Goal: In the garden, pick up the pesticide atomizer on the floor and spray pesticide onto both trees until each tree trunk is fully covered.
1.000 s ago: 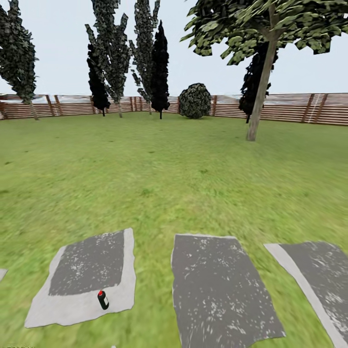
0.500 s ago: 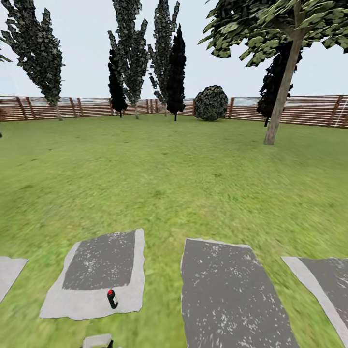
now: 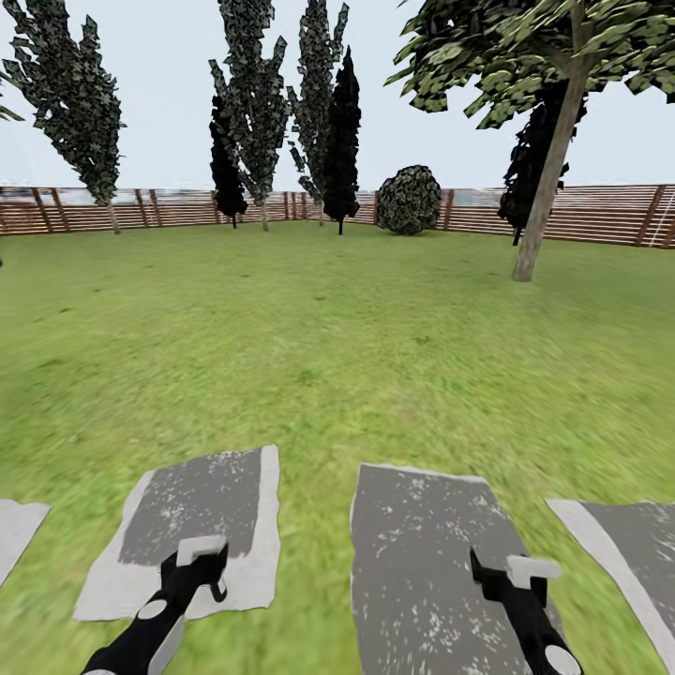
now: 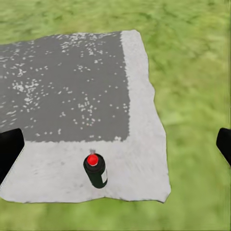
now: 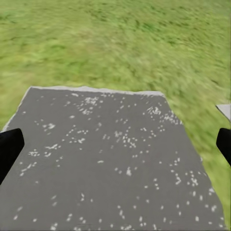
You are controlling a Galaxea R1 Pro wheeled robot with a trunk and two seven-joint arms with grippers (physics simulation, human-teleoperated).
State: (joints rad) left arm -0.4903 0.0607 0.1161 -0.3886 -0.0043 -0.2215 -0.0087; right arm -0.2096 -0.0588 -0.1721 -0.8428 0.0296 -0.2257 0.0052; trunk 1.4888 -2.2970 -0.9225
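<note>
We are at the reach for the pickup: nothing is held yet. Our left hand [image 3: 202, 562] hangs low over a pale stone paving slab [image 3: 253, 562] in the grass, its fingers spread wide apart, as the dark tips at either edge of the left wrist view show. The pesticide atomizer [image 4: 95, 170] stands upright on the light border of that slab, near its edge toward the lawn, between the open fingers but not touched by them. In the head view the hand hides most of it. It is a small dark cylinder with a glossy side and a bright red top; a whitish label may sit on its flank, though the render is too soft to be sure.

Our right hand [image 3: 511, 572] hovers over the next slab [image 5: 115, 159], fingers likewise apart and empty. That slab is dark grey, flat and flecked with white.

The next move, as we judge it, is to lower the left hand straight down around the bottle and close on its body below the cap; being narrow and smooth, it may tip if one finger meets it first.

Well apart across the blurry lawn [image 3: 337, 337], a tree [image 3: 548, 178] with a smooth, slightly leaning grey-beige trunk stands before the slatted wooden fence [image 3: 609, 211].
</note>
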